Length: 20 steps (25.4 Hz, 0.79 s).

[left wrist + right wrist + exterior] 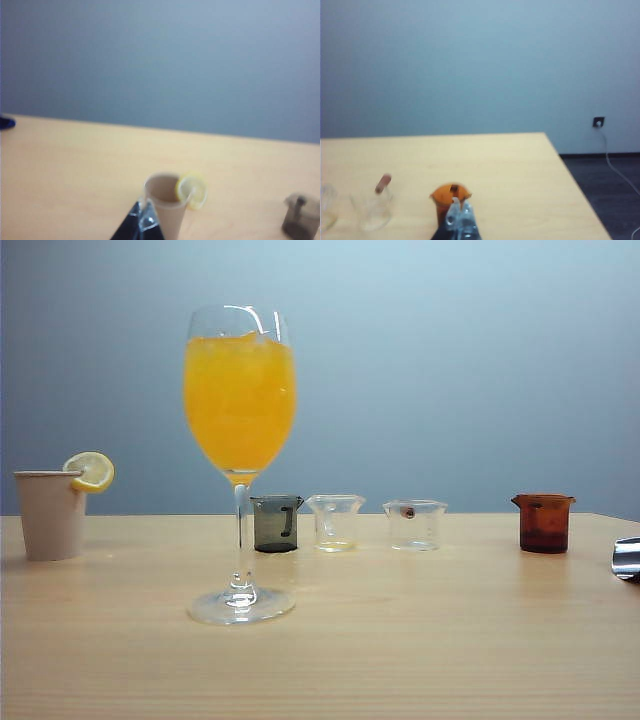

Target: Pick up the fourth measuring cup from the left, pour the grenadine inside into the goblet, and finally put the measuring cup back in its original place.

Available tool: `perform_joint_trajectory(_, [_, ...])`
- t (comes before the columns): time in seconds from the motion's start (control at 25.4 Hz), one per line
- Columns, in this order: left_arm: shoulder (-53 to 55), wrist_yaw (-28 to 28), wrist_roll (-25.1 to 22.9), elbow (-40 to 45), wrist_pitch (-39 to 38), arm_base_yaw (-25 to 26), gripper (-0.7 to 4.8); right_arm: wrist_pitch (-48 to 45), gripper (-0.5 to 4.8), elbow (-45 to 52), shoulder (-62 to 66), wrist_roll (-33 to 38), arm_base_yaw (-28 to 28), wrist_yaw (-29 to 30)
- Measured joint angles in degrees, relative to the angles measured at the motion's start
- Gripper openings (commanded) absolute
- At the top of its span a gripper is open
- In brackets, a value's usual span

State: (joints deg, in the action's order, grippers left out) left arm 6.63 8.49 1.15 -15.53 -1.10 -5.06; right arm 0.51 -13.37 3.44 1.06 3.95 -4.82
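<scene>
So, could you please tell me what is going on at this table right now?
Nothing is held yet. The dark red fourth measuring cup stands at the right end of the cup row, with the goblet of orange drink in front on the left. The right tool, shut, points above that cup from just short of it. The left tool sits near the paper cup with lemon.

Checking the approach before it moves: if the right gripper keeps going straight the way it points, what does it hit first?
Most likely nothing on the table, only the wall behind: the shut right gripper points about level, passing above the red-brown cup toward the wall. How far off it is stays unclear.
</scene>
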Motion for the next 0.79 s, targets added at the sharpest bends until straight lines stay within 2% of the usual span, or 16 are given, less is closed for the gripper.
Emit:
perform_joint_trajectory(0.24, [12.04,-3.39,0.00,-13.60,-0.24,0.00,-0.06,-0.72,-0.02,-6.01,7.13,0.00,0.00,-0.24])
perform_joint_trajectory(0.47, [21.22,-12.96,0.22,-23.43,-3.56,0.00,-0.06,-1.31,-0.02,-10.80,14.14,0.00,0.00,0.35])
perform_joint_trajectory(0.55, [25.00,-19.15,0.22,-28.28,-6.88,-0.02,-0.06,-1.55,-0.02,-13.31,17.97,0.00,0.00,0.94])
perform_joint_trajectory(0.63, [27.17,-23.78,0.22,-30.97,-10.47,-1.44,-0.06,-1.55,-0.02,-15.76,21.66,0.00,0.00,1.01])
perform_joint_trajectory(0.79, [28.89,-25.70,0.15,-34.58,-14.82,-5.79,-0.06,-3.89,-0.02,-17.66,25.86,0.00,0.00,1.42])
